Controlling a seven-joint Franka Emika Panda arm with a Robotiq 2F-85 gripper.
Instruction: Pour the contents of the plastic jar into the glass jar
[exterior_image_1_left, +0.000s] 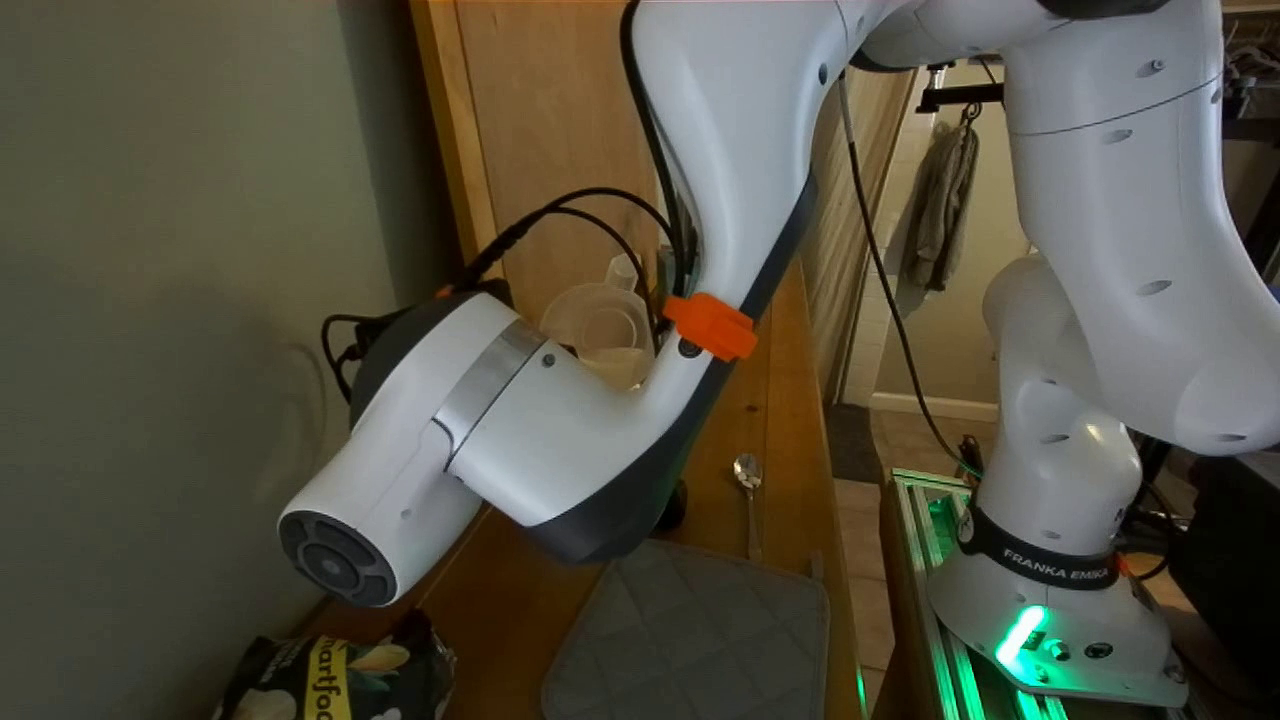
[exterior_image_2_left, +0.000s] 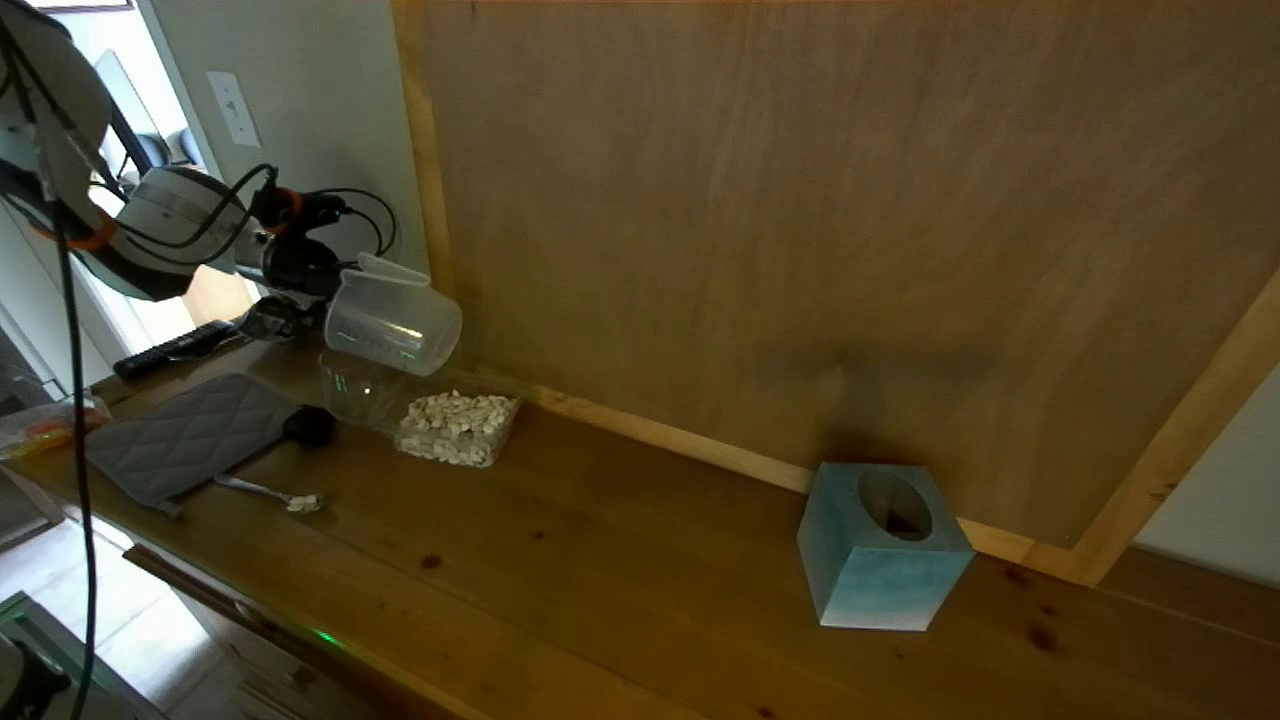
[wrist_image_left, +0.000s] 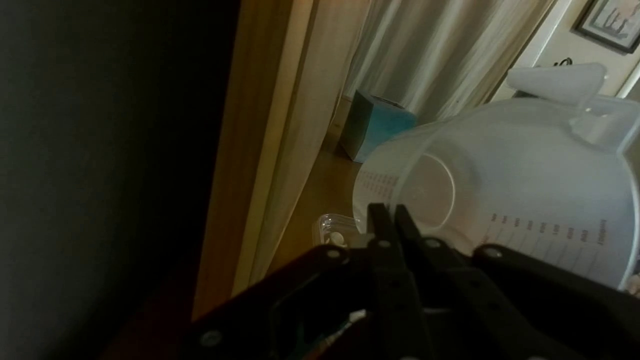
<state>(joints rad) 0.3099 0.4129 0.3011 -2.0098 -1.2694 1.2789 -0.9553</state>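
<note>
My pincer pinches the tilted plastic jar by the thin wall at its rim, right of center in the wrist view, a probably light, springy, slick load I might hold more surely by the handle at upper right.

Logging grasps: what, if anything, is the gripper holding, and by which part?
The gripper holds the plastic jar, its thin wall pinched at the rim.

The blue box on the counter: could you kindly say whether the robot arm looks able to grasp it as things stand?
Probably not: its fingers are closed on the plastic jar, so they would likely have to let go before taking the blue box.
</note>
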